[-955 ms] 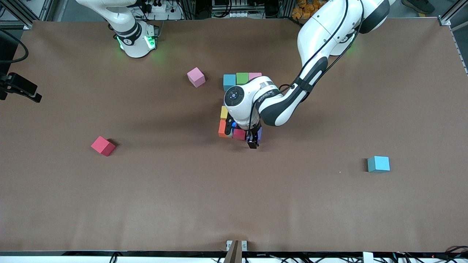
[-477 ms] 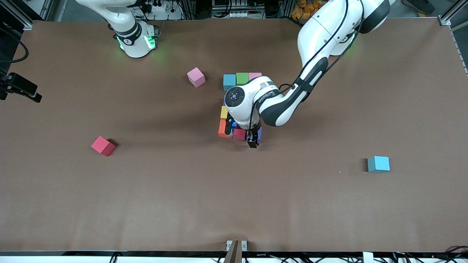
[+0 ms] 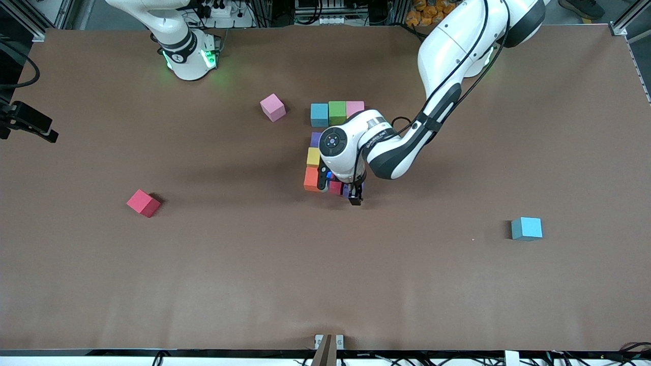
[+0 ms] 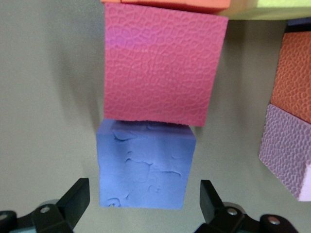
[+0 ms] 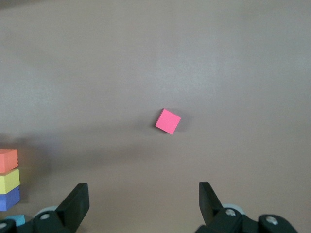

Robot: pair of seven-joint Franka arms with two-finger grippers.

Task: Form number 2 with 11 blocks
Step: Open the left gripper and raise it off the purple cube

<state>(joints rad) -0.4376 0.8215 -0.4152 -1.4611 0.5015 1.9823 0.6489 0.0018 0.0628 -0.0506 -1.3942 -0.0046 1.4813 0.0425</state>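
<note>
Item: the number 2 [image 3: 333, 147], partly assembled at the table's middle. A top row of teal, green and pink blocks is seen farthest from the front camera; a column of purple, yellow and orange blocks runs nearer along the right arm's side; a bottom row of orange, red block [image 4: 163, 65] and blue-purple block [image 4: 145, 170] is seen nearest. The digit's middle is hidden under the left arm, so the count cannot be confirmed.

Item: left gripper [image 4: 146, 208]. It is placed low over the bottom row, fingers spread wide to either side of the blue-purple block, with a gap at each side; nothing is gripped. The block is set flush against the red one, judged as the bottom row's end piece, released so that the row stays straight.

Item: right gripper [image 5: 143, 206]. It is held high over bare table, fingers wide apart and empty, waiting clear of the work, presumably so the arms do not clash.

Item: loose blocks. A red cube [image 3: 143, 203] lies toward the right arm's end, a pink cube [image 3: 273, 107] beside the top row, a teal cube [image 3: 527, 228] toward the left arm's end; all are well apart from the digit, judged spares.
</note>
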